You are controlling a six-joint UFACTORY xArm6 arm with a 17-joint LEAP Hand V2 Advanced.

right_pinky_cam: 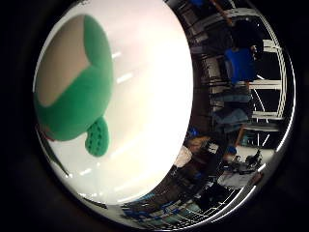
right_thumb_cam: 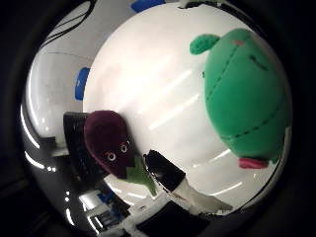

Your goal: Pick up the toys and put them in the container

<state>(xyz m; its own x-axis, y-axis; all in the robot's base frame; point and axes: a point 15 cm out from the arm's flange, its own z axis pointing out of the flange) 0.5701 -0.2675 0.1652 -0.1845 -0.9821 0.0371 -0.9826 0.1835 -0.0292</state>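
- Thumb side palm view: we see a purple eggplant toy (right_thumb_cam: 107, 143) with small eyes and a green stem, not held by our hand (right_thumb_cam: 187, 197); a dark ribbed object sits behind the toy, and a black fingertip is near its stem.
- Our fingers are not grasping the eggplant.
- The eggplant sits at the edge of a white table (right_thumb_cam: 148, 74).
- A green plush turtle (right_thumb_cam: 244, 94) lies on the table, well apart from the eggplant; it fills much of the view, so it is close to the palm.
- The turtle shows stitched seams, a small green flipper and a pink patch at one end.
- Little finger side palm view: we see the same turtle with its tan belly patch and a dotted green flipper, resting on the white table.
- Blue tape marks (right_thumb_cam: 81, 83) sit on the grey floor beyond the table, away from the turtle.
- We cannot make out a container in either view.
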